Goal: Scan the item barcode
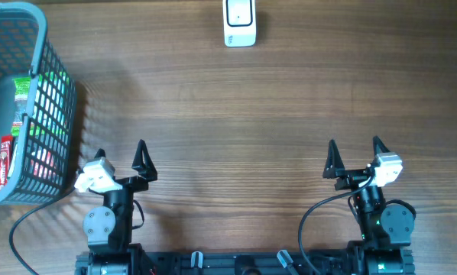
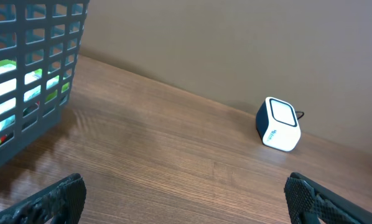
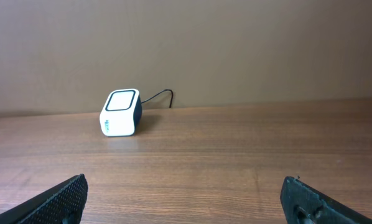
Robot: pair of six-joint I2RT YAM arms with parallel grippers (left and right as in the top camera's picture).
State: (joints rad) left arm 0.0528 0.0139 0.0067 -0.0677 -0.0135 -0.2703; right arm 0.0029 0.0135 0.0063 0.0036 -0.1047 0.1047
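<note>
Wood-grain table (image 1: 236,114) carries everything, and both arms sit at its near edge, well apart from each other. The left gripper (image 1: 121,156) has its jaws spread wide with nothing held; in its wrist view the black textured fingertips (image 2: 65,196) sit in the bottom corners with only wood between them. The right gripper (image 1: 354,156) is just as wide apart and also holds nothing, its fingertips (image 3: 307,199) likewise low in the corners of its own view. Just to the left of the left gripper, a grey-blue mesh basket (image 1: 41,76) stands along the table's left edge, apart from both arms. The task's goods are inside it: a red packet (image 1: 5,160) stands against the nearer left side, and a green packet (image 1: 22,90) shows through the mesh farther back. How many packets lie in there I cannot tell. Past the grippers the wood runs on to the far edge, where the scanner (image 1: 239,23) rests roughly midway between the two arms. It is a small white box with dark sides, its framed face tilted upward. A thin dark cable (image 3: 158,96) leaves its back and runs toward the plain beige wall (image 3: 236,43) behind the table.
</note>
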